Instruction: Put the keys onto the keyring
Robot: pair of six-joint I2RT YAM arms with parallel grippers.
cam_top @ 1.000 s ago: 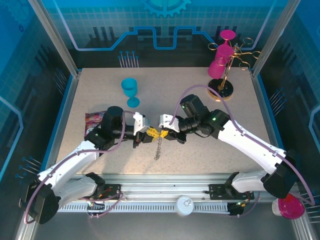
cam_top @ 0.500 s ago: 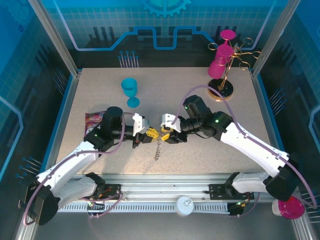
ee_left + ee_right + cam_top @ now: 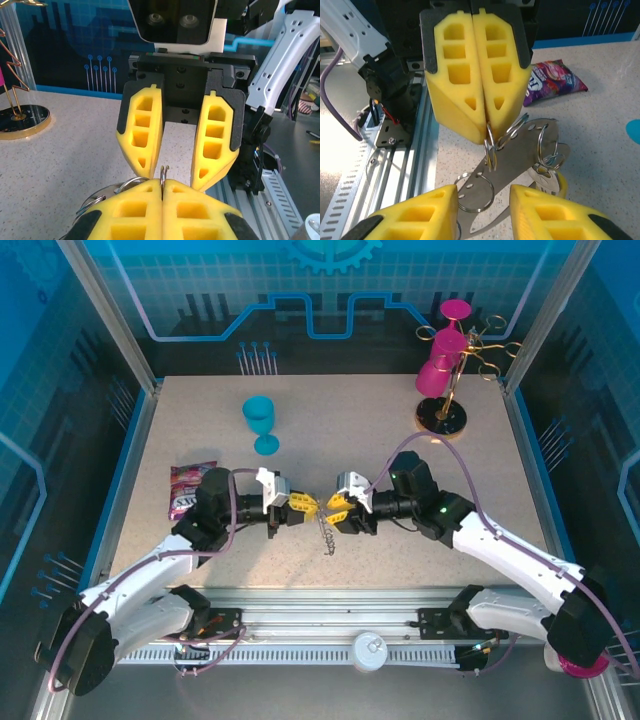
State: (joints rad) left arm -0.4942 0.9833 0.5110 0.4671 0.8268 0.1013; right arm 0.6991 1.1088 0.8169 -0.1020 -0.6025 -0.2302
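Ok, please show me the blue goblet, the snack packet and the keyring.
blue goblet (image 3: 259,411), top external view, on its bowl.
snack packet (image 3: 552,80), right wrist view, on its purple front.
keyring (image 3: 490,150), right wrist view, on its upright ring.

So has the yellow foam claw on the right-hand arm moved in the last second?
Yes. The right gripper has shifted slightly rightward in the overhead view and toward the near edge, farther from the blue plastic goblet.

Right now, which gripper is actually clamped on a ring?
The left gripper: its jaws are shut on a thin metal ring. The right gripper faces it with jaws apart.
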